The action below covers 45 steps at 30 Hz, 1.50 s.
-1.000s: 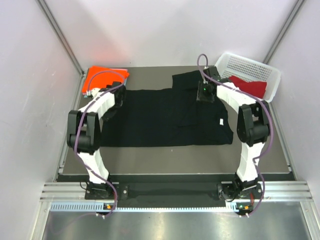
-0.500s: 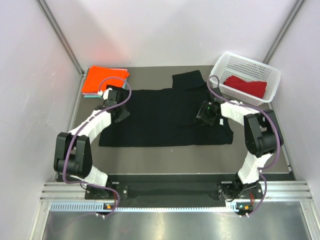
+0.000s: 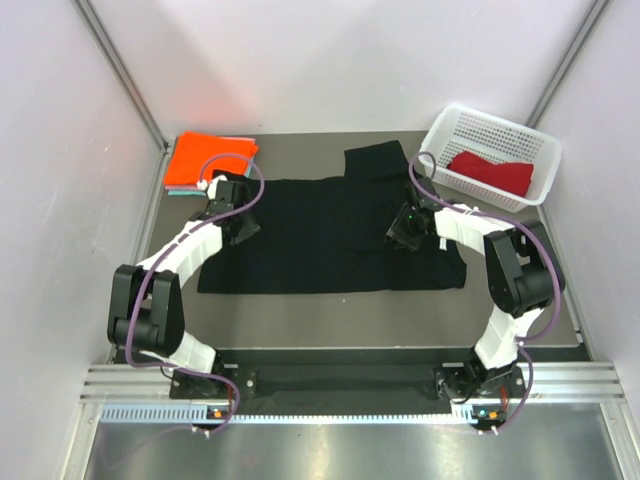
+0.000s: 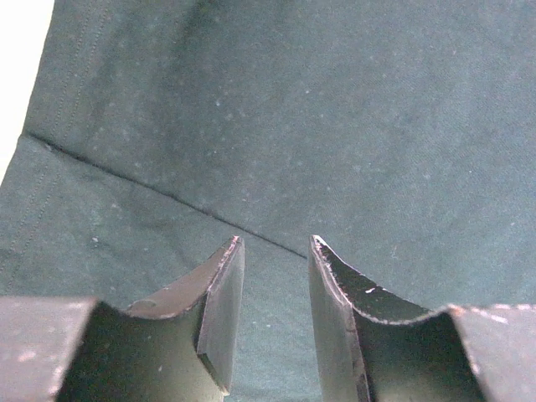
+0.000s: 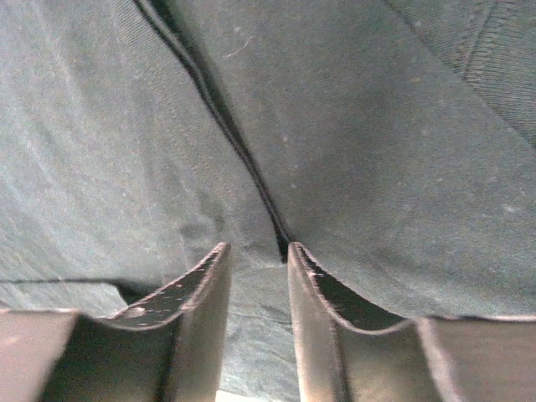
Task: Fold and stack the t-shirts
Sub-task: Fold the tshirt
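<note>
Large black cloth tee (image 3: 330,240): spread mid-counter, one sleeve poking towards the far edge, fold not finished. Bright orange folded tee (image 3: 205,155): stacked at far left corner, so I judge it done. Dark red tee (image 3: 495,172): bunched in the white plastic mesh basket (image 3: 490,122), untouched.

My left pincer (image 4: 274,243): part open just above the black cloth, nothing nipped. Right pincer (image 5: 258,247): part open, a fold edge runs between the tips; grip unclear.

Grey counter (image 3: 330,315): bare strip along the near hem; side walls close.
</note>
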Tool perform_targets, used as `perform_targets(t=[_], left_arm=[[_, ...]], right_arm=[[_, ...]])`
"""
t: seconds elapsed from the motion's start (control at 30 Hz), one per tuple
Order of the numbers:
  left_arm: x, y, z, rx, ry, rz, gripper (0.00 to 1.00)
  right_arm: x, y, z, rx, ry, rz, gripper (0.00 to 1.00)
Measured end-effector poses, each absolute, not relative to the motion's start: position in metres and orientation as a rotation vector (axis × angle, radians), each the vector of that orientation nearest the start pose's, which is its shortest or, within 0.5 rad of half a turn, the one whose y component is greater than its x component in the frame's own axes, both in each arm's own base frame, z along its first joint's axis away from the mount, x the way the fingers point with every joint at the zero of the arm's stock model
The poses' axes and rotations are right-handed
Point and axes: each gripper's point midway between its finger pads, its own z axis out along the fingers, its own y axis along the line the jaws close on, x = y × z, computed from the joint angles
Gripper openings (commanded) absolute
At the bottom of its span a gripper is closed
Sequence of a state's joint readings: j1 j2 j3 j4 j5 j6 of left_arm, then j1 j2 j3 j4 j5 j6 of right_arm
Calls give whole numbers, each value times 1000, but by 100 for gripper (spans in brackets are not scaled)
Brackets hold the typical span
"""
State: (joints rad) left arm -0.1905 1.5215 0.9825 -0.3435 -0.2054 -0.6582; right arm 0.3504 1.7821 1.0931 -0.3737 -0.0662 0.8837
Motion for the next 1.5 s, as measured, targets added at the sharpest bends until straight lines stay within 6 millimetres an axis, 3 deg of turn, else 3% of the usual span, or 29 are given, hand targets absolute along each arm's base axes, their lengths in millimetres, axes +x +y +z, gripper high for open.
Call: perform_targets(t=[0.03, 0.17, 0.43, 0.7, 1.03, 1.13, 1.17, 1.3, 1.4, 1.5], left_arm=[[377, -61, 88, -652, 2342, -126, 41], [378, -57, 88, -660, 2333, -100, 41], [379, -47, 90, -680, 2308, -39, 41], [381, -41, 91, -696, 2296, -10, 41], [388, -39, 88, -702, 2298, 17, 42], [390, -38, 88, -699, 2296, 25, 43], [390, -37, 89, -700, 2295, 27, 43], [396, -36, 92, -702, 2291, 35, 43], [403, -37, 96, -700, 2288, 24, 43], [406, -40, 101, -693, 2299, 1, 44]], right_arm=[[361, 178, 33, 700, 2631, 474, 30], [362, 176, 33, 721, 2622, 460, 0], [371, 186, 40, 696, 2590, 520, 0], [407, 223, 62, 600, 2488, 714, 0], [439, 262, 62, 497, 2410, 934, 0], [440, 271, 63, 465, 2393, 978, 6], [441, 274, 65, 455, 2386, 991, 15], [440, 282, 71, 427, 2374, 1023, 31], [438, 278, 69, 414, 2408, 974, 37], [436, 261, 69, 442, 2478, 819, 39]])
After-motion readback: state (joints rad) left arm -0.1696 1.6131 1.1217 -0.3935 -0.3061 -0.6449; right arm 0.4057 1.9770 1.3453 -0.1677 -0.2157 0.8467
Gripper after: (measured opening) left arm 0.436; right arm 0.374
